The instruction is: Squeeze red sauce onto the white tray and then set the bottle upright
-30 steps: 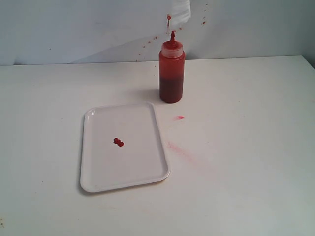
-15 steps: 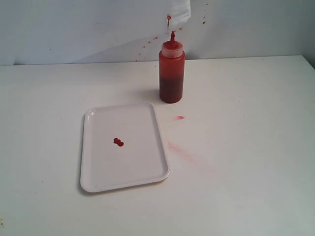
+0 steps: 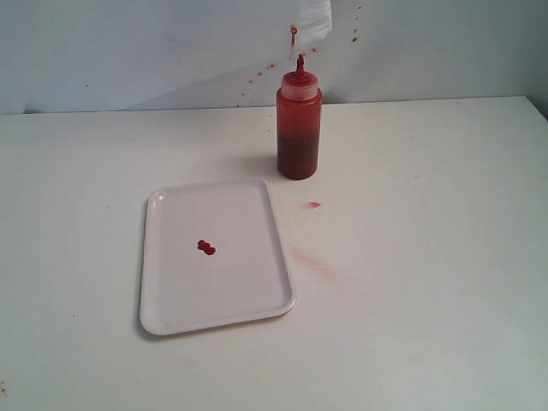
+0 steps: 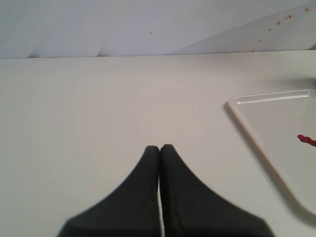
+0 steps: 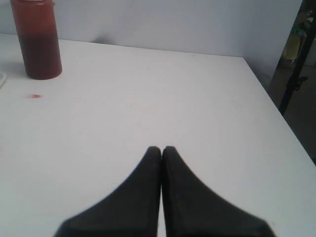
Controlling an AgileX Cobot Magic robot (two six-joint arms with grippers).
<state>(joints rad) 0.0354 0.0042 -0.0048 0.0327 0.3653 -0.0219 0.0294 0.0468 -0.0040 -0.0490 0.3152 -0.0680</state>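
Bottle (image 3: 299, 128) upright; sauce (image 3: 206, 248), seemingly two blobs, on tray (image 3: 235, 214).

Nothing changes between the earlier pictures and now. In the exterior view no thing shifts, tips or turns. The bottle (image 3: 299, 128) matches its earlier outline edge for edge, the white tray (image 3: 163, 291) lies at the same angle, and the red sauce (image 3: 206, 248) on it shows the same shape and size, neither spreading nor growing. The wrist views come from this moment alone, so whether the left gripper (image 4: 160, 148) or the right gripper (image 5: 161, 149) has moved cannot be told.
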